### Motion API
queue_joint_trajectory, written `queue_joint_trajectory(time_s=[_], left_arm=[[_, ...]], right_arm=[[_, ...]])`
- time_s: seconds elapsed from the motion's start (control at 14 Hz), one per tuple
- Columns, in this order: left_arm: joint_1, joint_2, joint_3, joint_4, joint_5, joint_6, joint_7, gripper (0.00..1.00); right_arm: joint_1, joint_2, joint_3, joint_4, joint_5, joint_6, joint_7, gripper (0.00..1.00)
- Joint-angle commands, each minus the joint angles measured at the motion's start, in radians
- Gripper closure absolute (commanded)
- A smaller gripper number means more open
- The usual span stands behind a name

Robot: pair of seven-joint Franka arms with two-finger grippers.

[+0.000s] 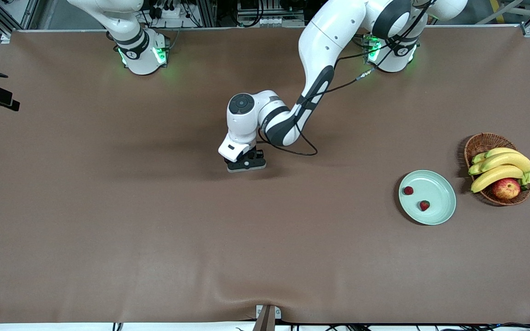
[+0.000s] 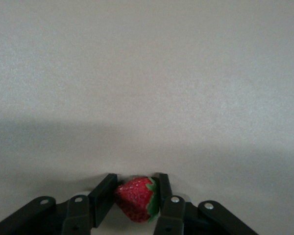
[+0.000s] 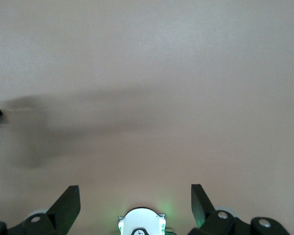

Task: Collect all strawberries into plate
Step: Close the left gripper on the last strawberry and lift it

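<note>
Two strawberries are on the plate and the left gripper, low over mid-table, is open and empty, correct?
Not quite. The left gripper is shut on the third strawberry, as the left wrist view shows. The two strawberries do lie on the plate.

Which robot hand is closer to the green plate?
The left. Its gripper is low over mid-table, shut on a strawberry, some way from the plate. The right gripper waits near its base, farther off.
</note>
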Motion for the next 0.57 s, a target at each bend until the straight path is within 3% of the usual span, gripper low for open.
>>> queue_joint_trajectory(time_s=[0.0,0.21,0.5], left_arm=[[-0.013,-0.015,0.007,0.006,0.018,-0.046,-0.018,1.00],[0.021,-0.077,0.007,0.006,0.007,-0.135,-0.019,1.00],[0.177,-0.211,0.007,-0.011,-0.020,-0.328,-0.068,1.00]], right_arm=[[0.000,0.002,0.003,0.012,-0.016,-0.011,0.019,0.00],[0.005,0.004,0.004,0.009,-0.013,-0.011,0.021,0.00],[0.012,0.007,0.004,-0.006,-0.022,-0.008,0.018,0.00]])
